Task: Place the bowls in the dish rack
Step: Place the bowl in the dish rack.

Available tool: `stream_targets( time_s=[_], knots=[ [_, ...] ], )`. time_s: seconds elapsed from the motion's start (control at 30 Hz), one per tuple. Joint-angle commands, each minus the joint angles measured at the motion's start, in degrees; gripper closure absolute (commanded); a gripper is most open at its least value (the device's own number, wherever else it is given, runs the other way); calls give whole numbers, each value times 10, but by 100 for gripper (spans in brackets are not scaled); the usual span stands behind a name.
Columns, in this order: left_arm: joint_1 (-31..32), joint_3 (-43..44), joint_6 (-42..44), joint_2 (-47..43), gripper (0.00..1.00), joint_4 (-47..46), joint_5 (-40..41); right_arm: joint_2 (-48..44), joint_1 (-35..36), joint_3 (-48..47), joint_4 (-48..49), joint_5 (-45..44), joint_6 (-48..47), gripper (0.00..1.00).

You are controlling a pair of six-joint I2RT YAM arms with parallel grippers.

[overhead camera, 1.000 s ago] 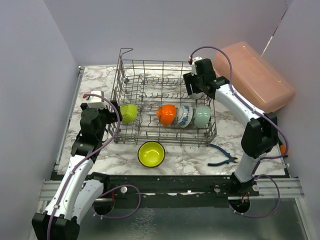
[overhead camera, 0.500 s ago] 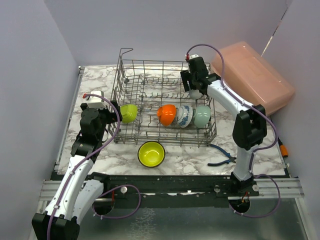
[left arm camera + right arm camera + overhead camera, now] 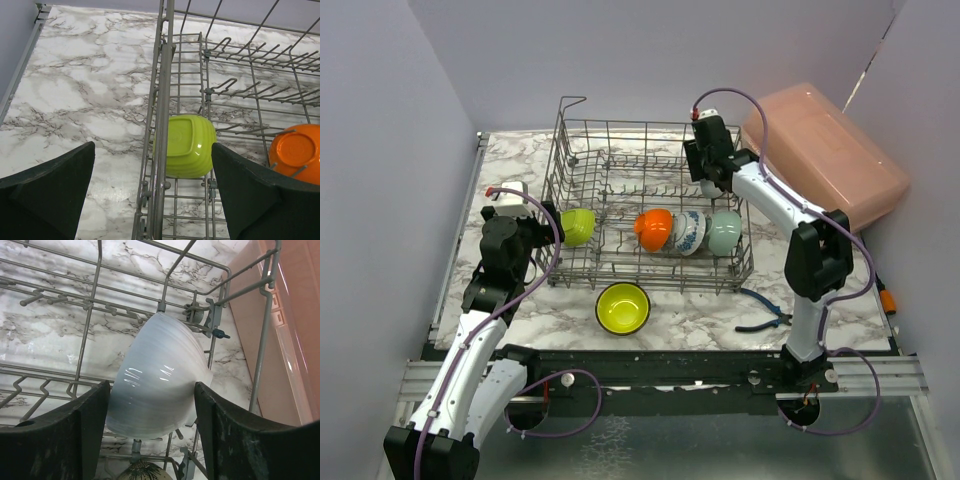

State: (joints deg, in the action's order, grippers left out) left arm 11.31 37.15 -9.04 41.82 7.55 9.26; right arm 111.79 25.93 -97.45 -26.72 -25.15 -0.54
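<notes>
The grey wire dish rack (image 3: 650, 127) stands mid-table. In it rest a lime green bowl (image 3: 577, 226), an orange bowl (image 3: 653, 229), a blue-patterned bowl (image 3: 689, 231) and a mint bowl (image 3: 725, 231). A yellow-green bowl (image 3: 623, 307) sits upright on the table in front of the rack. My right gripper (image 3: 150, 390) is over the rack's back right corner, its fingers pressed on both sides of a tilted white bowl (image 3: 157, 375) among the tines. My left gripper (image 3: 152, 150) hangs open above the rack's left rim (image 3: 165, 75), with the lime green bowl (image 3: 186, 146) just inside.
A pink translucent box (image 3: 830, 150) leans at the back right, close to my right arm. Blue-handled pliers (image 3: 765, 310) lie on the marble right of the rack's front corner. A speckled beige bowl (image 3: 142, 472) shows just below the white one.
My right arm has shifted a little left over the rack's back right corner with the white bowl. The left arm and the other bowls have not moved.
</notes>
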Motion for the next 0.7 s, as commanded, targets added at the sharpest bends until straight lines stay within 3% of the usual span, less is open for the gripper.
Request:
stream_targets(
  time_s=[0.0,0.3,0.47,0.67],
  knots=[
    [-3,-13,13,-4,1,24,-15,-19,-21,27,-35,-39,0,34],
    [-3,-13,13,-3,1,23,-16,-15,-64,34,-54,33,4,36],
    [-3,-13,12,-3,1,24,-16,-14,-84,33,-66,61,4,53],
    [-3,-13,13,-1,1,23,-17,-19,-94,51,-65,67,4,55]
  ],
)
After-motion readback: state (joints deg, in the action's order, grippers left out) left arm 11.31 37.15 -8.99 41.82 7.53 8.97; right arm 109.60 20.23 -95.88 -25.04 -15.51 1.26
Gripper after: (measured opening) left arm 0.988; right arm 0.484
